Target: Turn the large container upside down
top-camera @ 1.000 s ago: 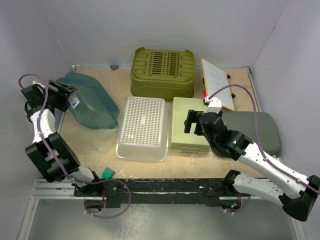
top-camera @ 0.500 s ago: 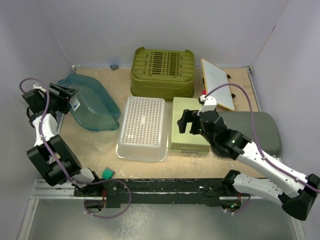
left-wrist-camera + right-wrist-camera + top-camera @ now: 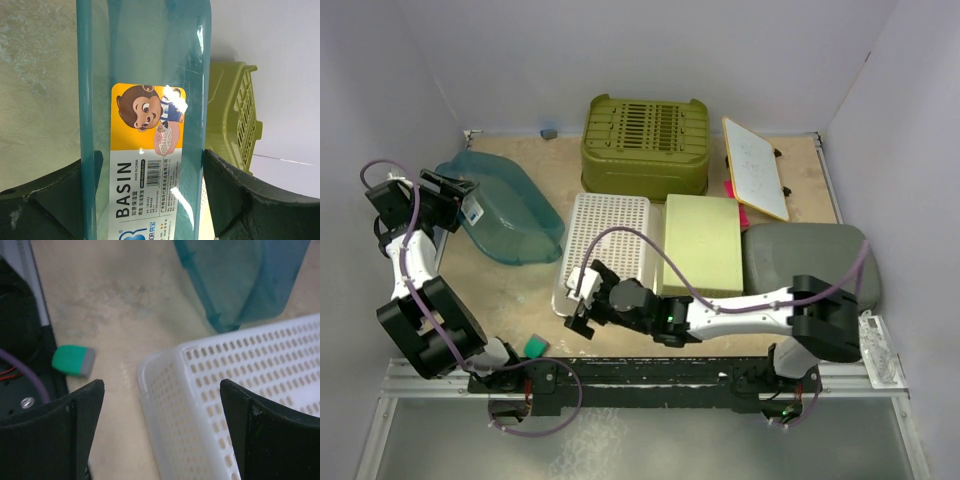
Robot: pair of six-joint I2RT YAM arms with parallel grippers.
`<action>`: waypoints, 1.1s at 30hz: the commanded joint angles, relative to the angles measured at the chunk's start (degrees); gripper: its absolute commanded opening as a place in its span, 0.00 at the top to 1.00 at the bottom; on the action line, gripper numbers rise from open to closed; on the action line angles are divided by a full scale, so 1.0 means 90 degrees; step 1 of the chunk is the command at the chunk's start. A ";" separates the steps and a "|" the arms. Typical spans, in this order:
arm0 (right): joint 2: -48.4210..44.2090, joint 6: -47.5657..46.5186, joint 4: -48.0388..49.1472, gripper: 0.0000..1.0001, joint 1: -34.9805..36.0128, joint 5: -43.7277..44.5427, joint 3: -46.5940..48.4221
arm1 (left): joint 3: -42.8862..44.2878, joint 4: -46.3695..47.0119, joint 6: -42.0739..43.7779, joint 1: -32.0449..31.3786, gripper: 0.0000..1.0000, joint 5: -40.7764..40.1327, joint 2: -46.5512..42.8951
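The translucent teal basin (image 3: pixel 510 212), smooth-walled and oval, lies tipped at the left of the sandy counter (image 3: pixel 510 290), the left claw (image 3: pixel 458 197) clamped across its labelled end. The right claw (image 3: pixel 578 303) hangs released over the near corner of a white perforated basket (image 3: pixel 612 235). A slatted olive crate (image 3: pixel 645 145) stands behind.

Left end effector (image 3: pixel 457 195) splayed; right (image 3: pixel 582 303) likewise
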 commanded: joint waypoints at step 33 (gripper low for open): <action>0.4634 -0.3611 0.3664 0.77 -0.0227 0.1718 0.3565 | -0.0708 -0.0407 0.0075 -0.0497 0.24 -0.0566 -0.0539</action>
